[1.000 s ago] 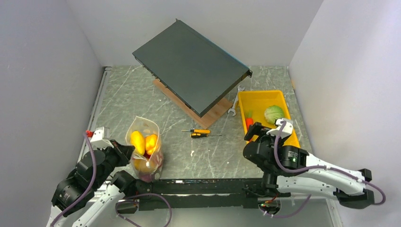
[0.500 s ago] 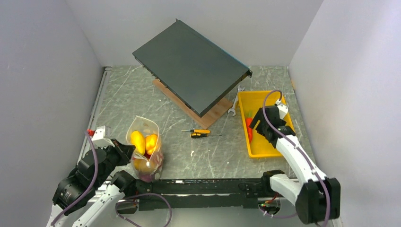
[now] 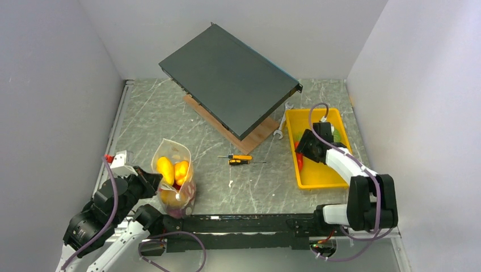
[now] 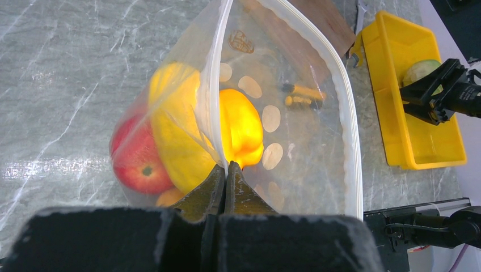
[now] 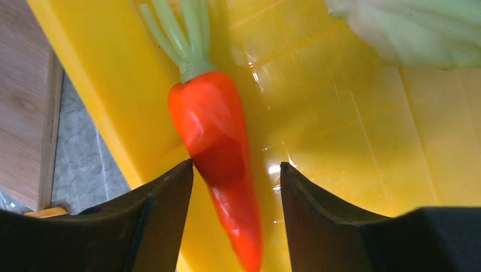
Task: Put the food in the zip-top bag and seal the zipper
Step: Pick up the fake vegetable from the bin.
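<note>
Right wrist view tells me most of what I need. The carrot (image 5: 218,141) lies flat on the floor of the yellow tray (image 5: 351,170), close to one wall, green top pointing away from me. The cabbage (image 5: 420,28) sits just past it in the same tray. My right gripper (image 5: 236,170) straddles the carrot with the jaws apart. One finger (image 5: 161,209) looks to be brushing its side and the other finger (image 5: 317,209) has a clear gap, so nothing is gripped yet.

My read on handling: it's shiny hard plastic, so probably light, stiff and slick. The body also tapers, so a squeeze low down could squirt it out toward the tip. I'd bite on the fat shoulder just under the greens, across the width, not on the thin stalks.

Over on the left wrist camera, the left gripper (image 4: 225,175) is clenched on the rim of the zip-top bag (image 4: 272,119), holding the mouth wide. The zipper (image 4: 347,141) is unsealed, with a yellow pepper (image 4: 241,127) and a red apple (image 4: 133,161) already inside. That film is floppy, so I'd drop the carrot in gently.
</note>
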`<state>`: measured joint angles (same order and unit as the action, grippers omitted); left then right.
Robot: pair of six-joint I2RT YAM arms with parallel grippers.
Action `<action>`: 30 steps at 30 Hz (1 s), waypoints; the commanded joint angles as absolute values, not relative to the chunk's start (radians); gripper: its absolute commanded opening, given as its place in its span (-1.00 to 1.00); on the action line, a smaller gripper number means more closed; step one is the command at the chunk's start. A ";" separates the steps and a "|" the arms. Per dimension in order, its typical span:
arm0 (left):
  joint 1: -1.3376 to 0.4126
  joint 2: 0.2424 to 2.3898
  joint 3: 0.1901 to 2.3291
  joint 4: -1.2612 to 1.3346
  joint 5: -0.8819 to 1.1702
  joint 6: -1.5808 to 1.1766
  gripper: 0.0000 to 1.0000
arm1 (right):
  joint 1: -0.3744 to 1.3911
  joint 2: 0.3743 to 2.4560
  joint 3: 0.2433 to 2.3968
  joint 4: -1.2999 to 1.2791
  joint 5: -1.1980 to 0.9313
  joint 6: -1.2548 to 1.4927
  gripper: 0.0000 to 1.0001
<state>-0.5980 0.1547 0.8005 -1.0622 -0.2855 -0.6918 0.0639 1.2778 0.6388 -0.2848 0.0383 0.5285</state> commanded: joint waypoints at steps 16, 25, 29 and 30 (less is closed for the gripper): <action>-0.591 0.171 0.801 -1.035 -0.270 -0.670 -1.00 | 0.051 1.016 0.792 -0.466 0.179 0.536 -0.86; -0.590 0.151 0.798 -1.031 -0.270 -0.669 -1.00 | 0.054 0.521 0.813 -0.356 0.091 0.681 -0.86; -0.590 0.150 0.798 -1.029 -0.267 -0.668 -1.00 | 0.053 0.486 0.839 -0.206 -0.171 0.724 -0.84; -0.590 0.150 0.798 -1.030 -0.266 -0.667 -1.00 | 0.052 0.511 0.854 -0.171 -0.259 0.736 -0.86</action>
<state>-0.5941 0.1589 0.8005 -1.0595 -0.2848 -0.6914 0.0528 0.4625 0.8066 -0.3489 0.0330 0.6643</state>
